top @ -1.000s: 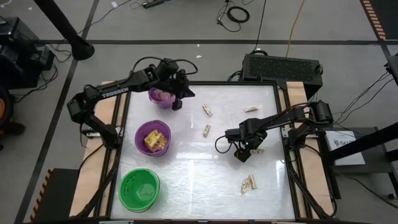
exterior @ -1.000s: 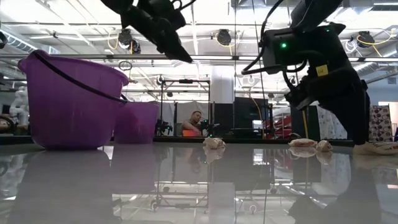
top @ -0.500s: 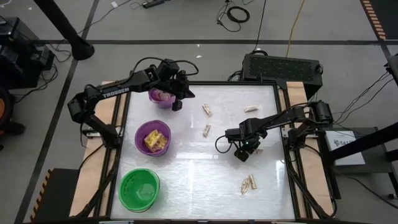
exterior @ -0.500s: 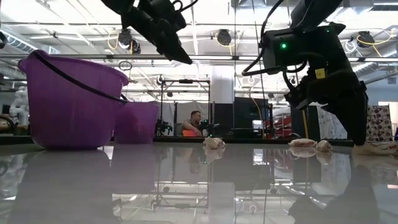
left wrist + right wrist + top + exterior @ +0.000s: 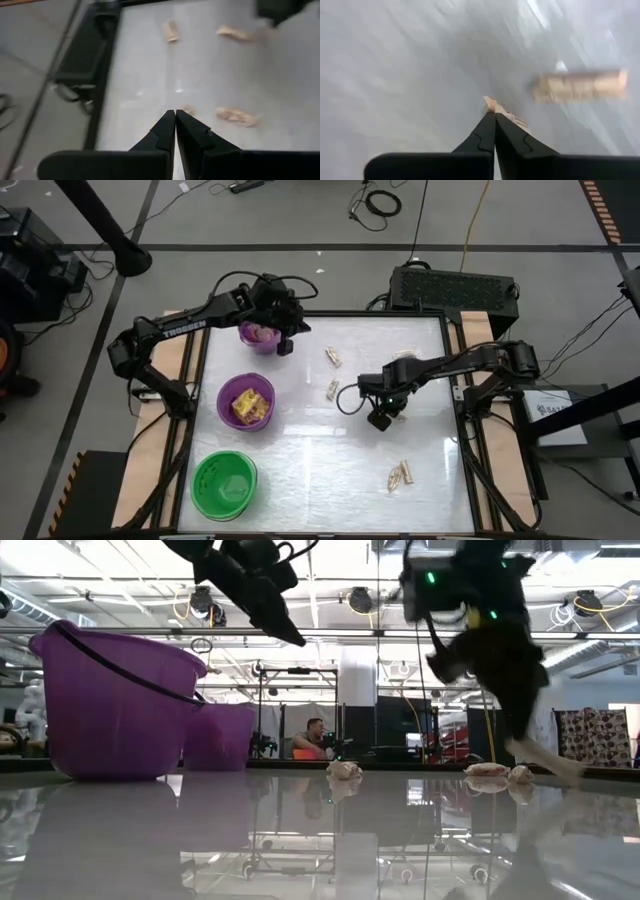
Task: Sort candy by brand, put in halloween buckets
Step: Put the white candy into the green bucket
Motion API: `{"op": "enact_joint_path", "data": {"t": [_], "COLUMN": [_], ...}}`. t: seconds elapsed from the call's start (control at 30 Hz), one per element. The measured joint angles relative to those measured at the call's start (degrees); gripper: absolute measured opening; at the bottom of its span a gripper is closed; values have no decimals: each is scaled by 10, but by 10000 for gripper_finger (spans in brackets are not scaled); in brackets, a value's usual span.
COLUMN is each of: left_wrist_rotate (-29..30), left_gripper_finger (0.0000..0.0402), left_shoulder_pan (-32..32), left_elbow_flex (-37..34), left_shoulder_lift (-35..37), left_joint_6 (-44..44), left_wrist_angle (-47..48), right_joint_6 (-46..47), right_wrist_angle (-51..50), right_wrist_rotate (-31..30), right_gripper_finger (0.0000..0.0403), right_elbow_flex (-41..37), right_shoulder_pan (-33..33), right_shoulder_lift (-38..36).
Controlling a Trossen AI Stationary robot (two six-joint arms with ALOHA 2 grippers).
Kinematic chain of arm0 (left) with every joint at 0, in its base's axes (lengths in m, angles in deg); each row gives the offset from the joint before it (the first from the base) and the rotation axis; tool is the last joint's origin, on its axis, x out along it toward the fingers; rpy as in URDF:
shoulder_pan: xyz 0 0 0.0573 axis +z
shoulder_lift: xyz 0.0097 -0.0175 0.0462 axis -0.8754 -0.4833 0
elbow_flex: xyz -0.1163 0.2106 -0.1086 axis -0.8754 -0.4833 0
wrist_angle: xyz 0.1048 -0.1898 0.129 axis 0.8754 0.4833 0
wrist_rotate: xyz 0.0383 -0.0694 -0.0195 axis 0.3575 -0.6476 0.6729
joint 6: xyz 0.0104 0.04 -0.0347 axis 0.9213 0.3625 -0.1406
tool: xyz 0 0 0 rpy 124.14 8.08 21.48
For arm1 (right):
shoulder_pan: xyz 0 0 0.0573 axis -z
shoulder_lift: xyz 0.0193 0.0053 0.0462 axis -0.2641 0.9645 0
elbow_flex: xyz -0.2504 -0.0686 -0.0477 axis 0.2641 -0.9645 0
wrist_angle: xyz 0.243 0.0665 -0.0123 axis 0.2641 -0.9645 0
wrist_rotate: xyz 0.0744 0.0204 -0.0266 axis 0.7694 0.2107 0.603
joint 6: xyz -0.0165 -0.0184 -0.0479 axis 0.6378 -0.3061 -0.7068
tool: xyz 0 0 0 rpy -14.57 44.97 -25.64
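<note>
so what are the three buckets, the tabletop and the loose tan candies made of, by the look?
Small purple bucket, wider purple bucket, green bucket: likely moulded plastic, with saturated uniform colour and smooth rims; the purple looks faintly translucent in the low view.
Tabletop: a glossy hard white sheet, perhaps acrylic or laminate; it mirrors the room.
Tan candies: probably crinkled paper or film wrappers, pale and matte.

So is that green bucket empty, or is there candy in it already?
Empty, as far as the high view shows: the green bucket shows only its own green inside, while both purple buckets hold candy.
</note>
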Motion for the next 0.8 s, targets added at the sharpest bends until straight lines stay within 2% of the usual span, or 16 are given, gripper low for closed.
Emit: {"op": "enact_joint_path", "data": {"t": [0.13, 0.27, 0.4, 0.57, 0.7, 0.8], "left_wrist_rotate": [61, 87, 119, 135, 135, 135], "left_gripper_finger": [23, 23, 23, 23, 23, 23], "left_shoulder_pan": [0, 4, 17, 47, 71, 80], "left_elbow_flex": [1, 1, 1, 1, 1, 1], "left_shoulder_lift": [26, 65, 109, 149, 169, 181], "left_joint_6": [0, 2, 29, 31, 29, 6], "left_wrist_angle": [25, 79, 181, 304, 367, 375], "right_joint_6": [-56, -116, -152, -241, -268, -251], "right_wrist_angle": [27, 113, 249, 434, 585, 707], "right_wrist_rotate": [4, 13, 20, 28, 68, 109], "right_gripper_finger": [0, 0, 0, 0, 0, 0], "right_elbow_flex": [51, 101, 114, 113, 113, 113], "right_shoulder_pan": [15, 30, 34, 31, 30, 26], "right_shoulder_lift": [-20, -22, -22, -12, 22, 57]}}
